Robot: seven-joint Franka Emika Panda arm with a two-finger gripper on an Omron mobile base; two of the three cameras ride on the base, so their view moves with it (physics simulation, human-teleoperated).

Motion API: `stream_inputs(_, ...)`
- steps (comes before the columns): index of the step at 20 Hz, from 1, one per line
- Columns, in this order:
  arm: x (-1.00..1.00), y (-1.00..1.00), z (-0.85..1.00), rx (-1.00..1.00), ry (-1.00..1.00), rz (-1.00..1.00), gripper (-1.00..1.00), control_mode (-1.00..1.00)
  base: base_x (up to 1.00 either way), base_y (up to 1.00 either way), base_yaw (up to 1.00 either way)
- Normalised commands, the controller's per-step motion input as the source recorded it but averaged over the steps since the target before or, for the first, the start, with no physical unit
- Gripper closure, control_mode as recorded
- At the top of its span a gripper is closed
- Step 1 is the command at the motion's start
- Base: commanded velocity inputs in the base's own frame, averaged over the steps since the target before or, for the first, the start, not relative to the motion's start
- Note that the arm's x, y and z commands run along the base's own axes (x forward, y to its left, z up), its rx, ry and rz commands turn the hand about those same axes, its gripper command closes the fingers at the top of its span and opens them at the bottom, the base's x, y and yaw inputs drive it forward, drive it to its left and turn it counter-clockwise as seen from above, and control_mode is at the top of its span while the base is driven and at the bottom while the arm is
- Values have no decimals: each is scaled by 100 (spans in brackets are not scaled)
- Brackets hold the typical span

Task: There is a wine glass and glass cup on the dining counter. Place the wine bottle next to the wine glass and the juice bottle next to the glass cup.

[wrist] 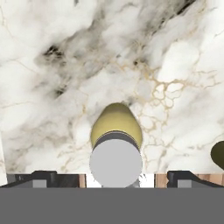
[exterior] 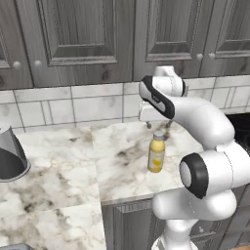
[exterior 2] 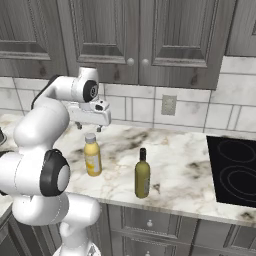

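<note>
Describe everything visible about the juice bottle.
The juice bottle is short, filled with yellow-orange liquid, with a grey-white cap and a pale label. It stands upright on the marble counter below grey wall cabinets, left of the taller wine bottle and apart from it. The end effector hangs open just above its cap, touching nothing. In the hand view the cap sits centred between the fingertips.

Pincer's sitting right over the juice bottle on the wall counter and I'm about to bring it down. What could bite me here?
1. The pincer hangs above the juice bottle; in the hand view the cap sits between open fingers, low in frame. A descent slightly off could hit the cap and tip the bottle.
2. The wine bottle stands close beside it, so a wide swing after lifting could knock it over.
</note>
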Motion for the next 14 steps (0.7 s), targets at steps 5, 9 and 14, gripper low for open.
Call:
stream_inputs(5, 0, 0, -8, 0, 0, 0, -100, -100, 0, 0, 0)
stream_inputs(9, 0, 0, -13, 0, 0, 0, -100, -100, 0, 0, 0)
stream_inputs(14, -3, 0, -14, 0, 0, 0, -100, -100, 0, 0, 0)
